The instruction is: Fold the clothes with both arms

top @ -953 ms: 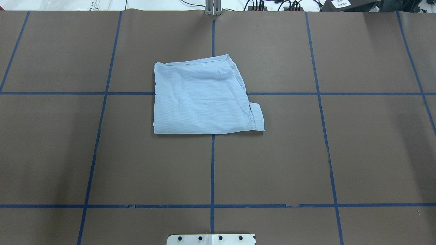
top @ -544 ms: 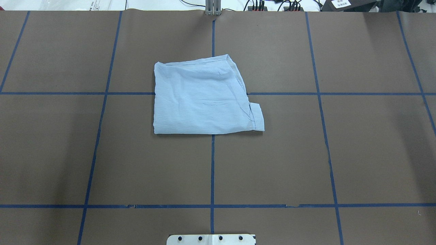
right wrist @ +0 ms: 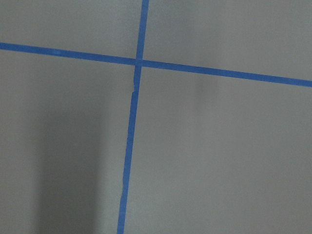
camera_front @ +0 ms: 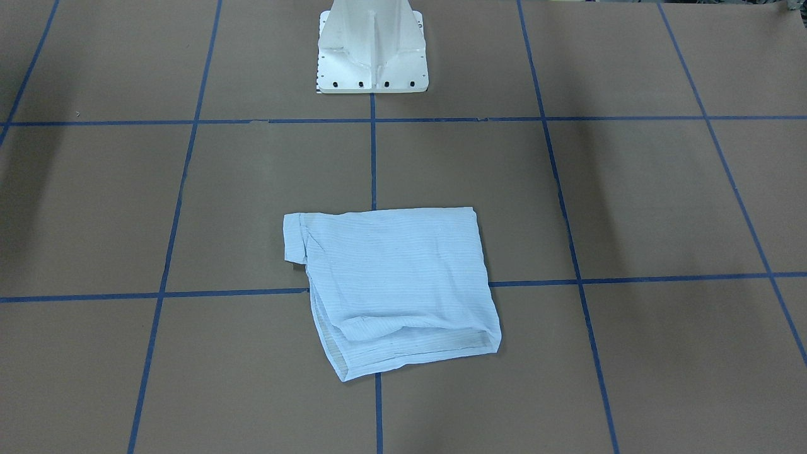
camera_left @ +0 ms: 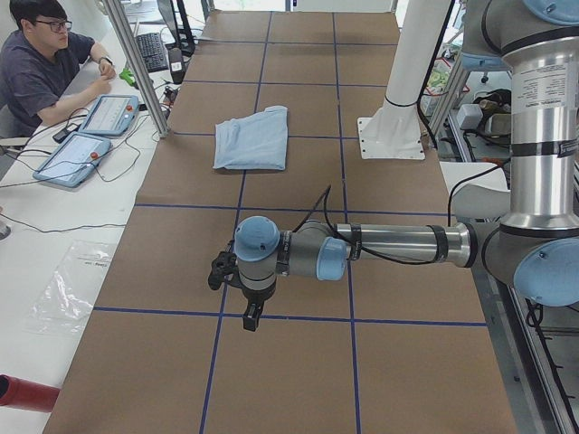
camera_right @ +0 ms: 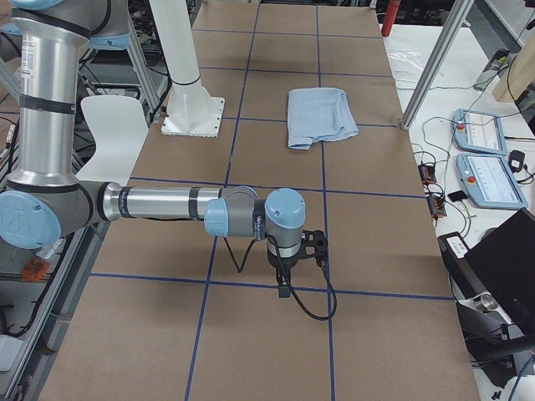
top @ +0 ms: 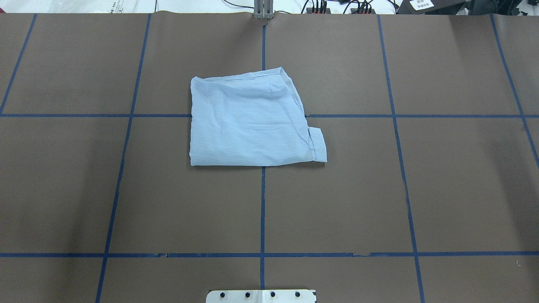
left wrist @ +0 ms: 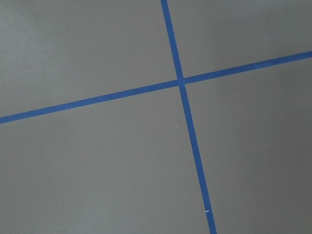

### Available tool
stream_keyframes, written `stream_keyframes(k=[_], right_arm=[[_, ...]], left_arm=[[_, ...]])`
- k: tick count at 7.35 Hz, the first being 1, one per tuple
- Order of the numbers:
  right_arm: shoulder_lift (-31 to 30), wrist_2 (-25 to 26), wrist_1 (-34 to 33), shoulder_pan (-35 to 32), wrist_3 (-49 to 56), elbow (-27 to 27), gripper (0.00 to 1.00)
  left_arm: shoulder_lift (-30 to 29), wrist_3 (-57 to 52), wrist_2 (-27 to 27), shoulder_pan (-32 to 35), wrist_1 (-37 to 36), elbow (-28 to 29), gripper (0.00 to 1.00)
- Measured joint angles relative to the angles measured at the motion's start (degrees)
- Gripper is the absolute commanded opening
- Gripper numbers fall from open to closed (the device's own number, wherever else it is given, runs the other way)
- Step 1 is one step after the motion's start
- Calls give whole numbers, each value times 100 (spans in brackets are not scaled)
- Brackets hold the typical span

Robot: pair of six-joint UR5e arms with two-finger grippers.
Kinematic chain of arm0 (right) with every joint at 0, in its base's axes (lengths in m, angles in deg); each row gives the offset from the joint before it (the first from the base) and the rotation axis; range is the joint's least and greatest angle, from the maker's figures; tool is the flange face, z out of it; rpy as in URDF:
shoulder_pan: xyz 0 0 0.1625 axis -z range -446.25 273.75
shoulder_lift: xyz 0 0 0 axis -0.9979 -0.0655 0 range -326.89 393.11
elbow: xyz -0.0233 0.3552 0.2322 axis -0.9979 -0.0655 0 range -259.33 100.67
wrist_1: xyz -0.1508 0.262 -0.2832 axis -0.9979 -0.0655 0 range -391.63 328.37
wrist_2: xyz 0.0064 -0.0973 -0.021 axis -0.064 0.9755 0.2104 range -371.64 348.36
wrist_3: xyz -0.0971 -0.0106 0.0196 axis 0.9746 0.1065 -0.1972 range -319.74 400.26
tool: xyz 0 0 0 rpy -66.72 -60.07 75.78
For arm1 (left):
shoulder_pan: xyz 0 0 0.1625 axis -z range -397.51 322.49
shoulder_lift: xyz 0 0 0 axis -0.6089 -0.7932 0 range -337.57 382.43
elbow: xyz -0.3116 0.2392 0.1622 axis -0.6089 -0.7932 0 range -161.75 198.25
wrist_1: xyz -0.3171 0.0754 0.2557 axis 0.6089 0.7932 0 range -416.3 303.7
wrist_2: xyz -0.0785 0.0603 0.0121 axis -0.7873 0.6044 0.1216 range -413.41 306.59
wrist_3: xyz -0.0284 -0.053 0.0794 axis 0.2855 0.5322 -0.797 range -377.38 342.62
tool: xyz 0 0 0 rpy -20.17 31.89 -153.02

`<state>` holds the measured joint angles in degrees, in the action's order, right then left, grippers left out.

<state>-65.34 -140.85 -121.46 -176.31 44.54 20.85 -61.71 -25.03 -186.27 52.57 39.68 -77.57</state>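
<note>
The bench point(top: 84, 189) is covered edge to edge with brown paper, divided into large rectangles by blue tape lines point(top: 262, 210). The white base point(camera_front: 372, 50) is bolted at the robot-side edge, on the centre tape line. To the left of the base, the left arm point(camera_left: 398, 244) reaches out low and level over the bench, its wrist turned down above a tape crossing. The state of its jaws cannot be determined, as the left wrist camera shows only paper and tape. Ahead of the base and well apart from it, the shirt point(top: 252, 122) lies flat as a folded, roughly square packet over a tape crossing. A small flap point(top: 318, 145) protrudes at its corner nearest the base, on the right. Neither arm touches it. To the right of the base, the right arm point(camera_right: 167, 203) reaches out in the same low, level posture. Its jaws likewise cannot be judged. Across the bench from the base stands a white side table with a seated person point(camera_left: 45, 63), two handheld control tablets point(camera_left: 72, 158), cables and an aluminium post point(camera_left: 136, 63).
</note>
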Motion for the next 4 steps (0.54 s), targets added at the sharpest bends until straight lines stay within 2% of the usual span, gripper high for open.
stream_keyframes(k=[4], right_arm=[[-6,-104,0,15,-6,1,100]], left_arm=[[14,0,5,8,-4,52,100]])
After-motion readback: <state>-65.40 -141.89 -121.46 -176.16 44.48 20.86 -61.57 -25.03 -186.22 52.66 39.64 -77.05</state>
